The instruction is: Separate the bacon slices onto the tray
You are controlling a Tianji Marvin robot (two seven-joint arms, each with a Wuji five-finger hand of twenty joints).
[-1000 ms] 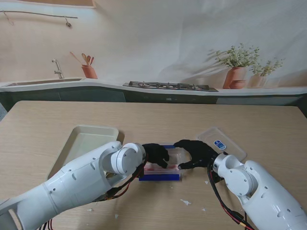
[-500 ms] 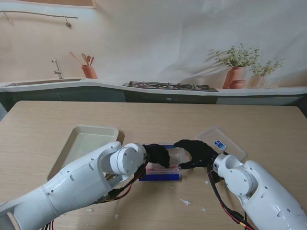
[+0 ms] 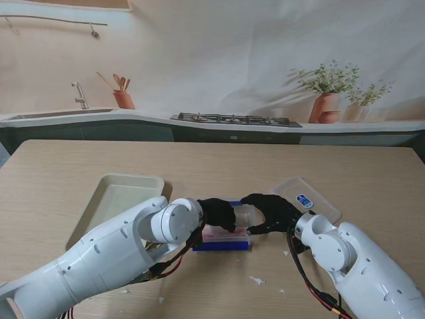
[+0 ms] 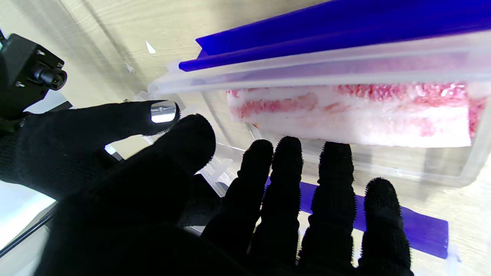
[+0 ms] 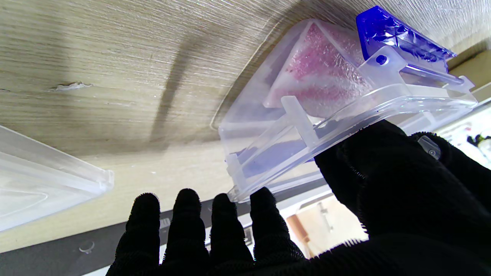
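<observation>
Stand view: clear plastic container (image 3: 229, 229) with blue clips, centre of wooden table (image 3: 212, 166), bacon slices (image 3: 222, 232) inside. Left hand (image 3: 218, 214), black-gloved, at container's 9 o'clock end, fingers over the rim. Right hand (image 3: 271, 211), black-gloved, at 3 o'clock end, fingers curled at the container's short wall. Cream tray (image 3: 116, 199) at 9 o'clock from container, partly hidden by left arm. Clear lid (image 3: 307, 198) at 2 o'clock, flat on table. Left wrist view: bacon slices (image 4: 345, 113) stacked, pink and white, against container wall (image 4: 307, 65); left hand (image 4: 230, 207) fingers spread, holding nothing. Right wrist view: right hand (image 5: 345, 214) thumb pressed on container rim (image 5: 345, 111), four fingers extended, apparently bracing; firm grip: cannot tell.
</observation>
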